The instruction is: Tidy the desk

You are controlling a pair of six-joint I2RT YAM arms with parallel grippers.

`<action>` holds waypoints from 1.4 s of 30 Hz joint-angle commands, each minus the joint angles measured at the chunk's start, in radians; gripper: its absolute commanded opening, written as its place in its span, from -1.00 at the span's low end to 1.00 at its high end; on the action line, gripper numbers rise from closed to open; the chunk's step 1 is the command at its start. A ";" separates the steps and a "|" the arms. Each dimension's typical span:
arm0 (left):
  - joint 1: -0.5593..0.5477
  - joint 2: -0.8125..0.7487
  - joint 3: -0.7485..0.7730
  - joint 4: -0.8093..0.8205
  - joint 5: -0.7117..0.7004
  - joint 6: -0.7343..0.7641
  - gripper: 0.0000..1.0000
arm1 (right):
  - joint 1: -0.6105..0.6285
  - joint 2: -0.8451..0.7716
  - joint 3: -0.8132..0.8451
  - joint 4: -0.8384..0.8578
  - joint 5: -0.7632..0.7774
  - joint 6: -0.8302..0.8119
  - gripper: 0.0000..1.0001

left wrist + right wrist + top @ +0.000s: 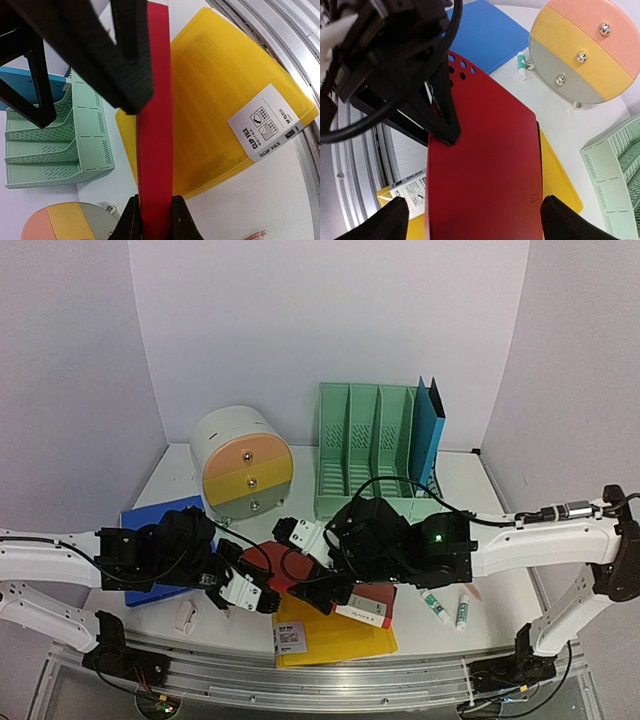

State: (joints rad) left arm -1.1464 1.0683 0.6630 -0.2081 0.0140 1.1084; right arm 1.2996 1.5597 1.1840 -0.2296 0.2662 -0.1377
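Jaws: L gripper (155, 221) clamped on edge of 1 red folder (485, 170); R gripper (475, 220) spread wide, empty, over it. 1 yellow folder (220, 100), 1 green rack (365, 455) on desk (480, 490).

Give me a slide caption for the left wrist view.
Left hand pinches a red folder edge-on above a yellow clip file.
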 commanded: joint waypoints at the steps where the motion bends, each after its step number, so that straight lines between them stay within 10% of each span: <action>1: 0.016 0.003 0.089 0.047 0.016 -0.051 -1.00 | 0.014 0.030 0.041 -0.120 -0.007 -0.034 0.87; 15: 0.064 -0.007 0.128 0.064 0.110 -0.072 -1.00 | 0.043 0.038 0.012 -0.146 0.250 -0.041 0.72; 29: 0.067 -0.044 0.194 0.076 0.192 -0.201 -0.97 | -0.014 -0.001 0.055 -0.156 0.290 -0.067 -1.00; 35: 0.080 -0.096 0.216 0.156 0.129 -0.303 0.80 | -0.040 -0.100 0.116 -0.165 0.235 -0.069 -1.00; 42: 0.242 -0.123 0.381 0.202 0.094 -0.603 0.99 | -0.223 -0.238 0.150 -0.119 0.002 0.016 -1.00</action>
State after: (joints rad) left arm -1.0005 0.9577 0.9093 -0.0975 0.1213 0.7366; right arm 1.1601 1.4269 1.2529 -0.4404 0.3897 -0.1938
